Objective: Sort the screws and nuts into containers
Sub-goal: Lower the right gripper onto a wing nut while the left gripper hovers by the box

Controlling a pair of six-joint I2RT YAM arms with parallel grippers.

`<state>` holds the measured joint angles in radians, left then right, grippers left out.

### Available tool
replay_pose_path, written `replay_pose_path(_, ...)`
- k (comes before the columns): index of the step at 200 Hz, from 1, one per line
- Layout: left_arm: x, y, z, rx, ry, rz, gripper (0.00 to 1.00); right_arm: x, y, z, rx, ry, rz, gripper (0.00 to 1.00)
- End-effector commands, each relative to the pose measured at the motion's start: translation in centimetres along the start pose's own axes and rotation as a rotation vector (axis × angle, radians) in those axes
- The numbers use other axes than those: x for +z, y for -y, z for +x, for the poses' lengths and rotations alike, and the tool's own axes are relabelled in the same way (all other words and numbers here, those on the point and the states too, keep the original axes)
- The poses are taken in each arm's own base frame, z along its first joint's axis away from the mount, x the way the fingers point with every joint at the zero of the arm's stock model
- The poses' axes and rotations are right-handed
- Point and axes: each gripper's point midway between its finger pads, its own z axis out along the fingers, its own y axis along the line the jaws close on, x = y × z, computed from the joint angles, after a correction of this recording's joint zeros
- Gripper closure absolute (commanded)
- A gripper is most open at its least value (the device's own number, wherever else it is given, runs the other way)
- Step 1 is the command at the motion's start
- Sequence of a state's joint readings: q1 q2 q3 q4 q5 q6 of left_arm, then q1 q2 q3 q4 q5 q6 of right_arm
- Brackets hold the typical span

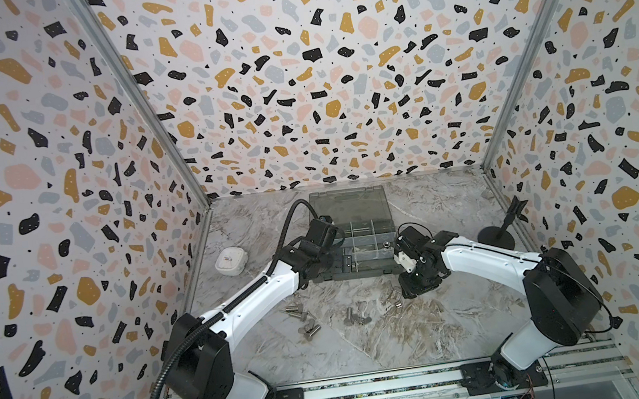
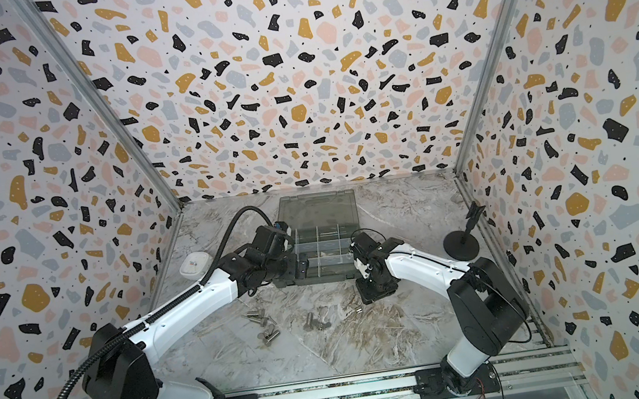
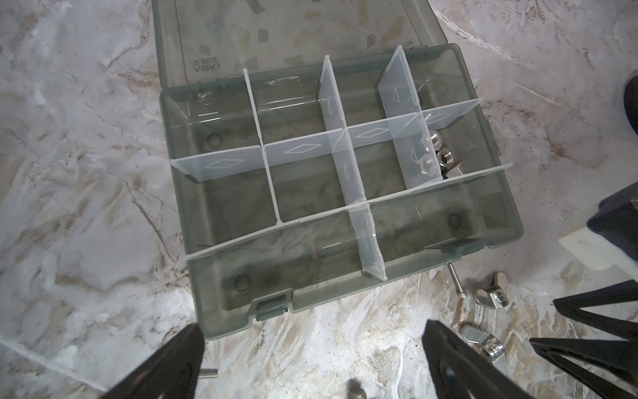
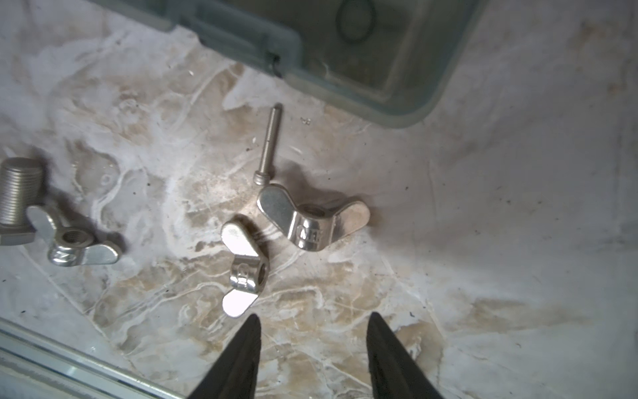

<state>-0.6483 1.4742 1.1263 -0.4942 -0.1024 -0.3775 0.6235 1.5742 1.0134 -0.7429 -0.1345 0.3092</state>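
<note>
Right hand: jaws partway apart, empty, low over the bench. Just beside one fingertip, not between them: wing nut. Beyond it: second wing nut, slim screw. Organiser box: nuts in one end compartment. Left hand: wide open, empty. Step, likely: nut pickup. You must first centre over it.

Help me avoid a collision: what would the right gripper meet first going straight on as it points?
The right gripper would likely touch the tabletop just short of the wing nut dead ahead; depth unclear.
</note>
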Motion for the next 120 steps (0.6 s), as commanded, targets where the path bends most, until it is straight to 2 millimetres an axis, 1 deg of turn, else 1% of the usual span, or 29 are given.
replay_pose_path(1, -0.5, 0.2, -0.4, 0.043, 0.003, 0.000, 0.00, -0.3, 0.5, -0.6, -0.090, 0.029, 0.074, 0.48)
replay_pose_path(36, -0.7, 0.0, -0.2, 0.063, 0.004, -0.004, 0.00, 0.7, 0.5, -0.9, -0.192, 0.011, 0.161, 0.48)
replay_pose_path(69, -0.9, -0.2, -0.1, 0.078, 0.009, -0.007, 0.01, 1.0, 0.3, -1.9, -0.216, 0.020, 0.184, 0.48)
replay_pose_path(120, -1.1, -0.8, 0.1, 0.078, 0.010, -0.003, 0.00, 1.4, 0.6, -3.1, -0.251, 0.015, 0.238, 0.48)
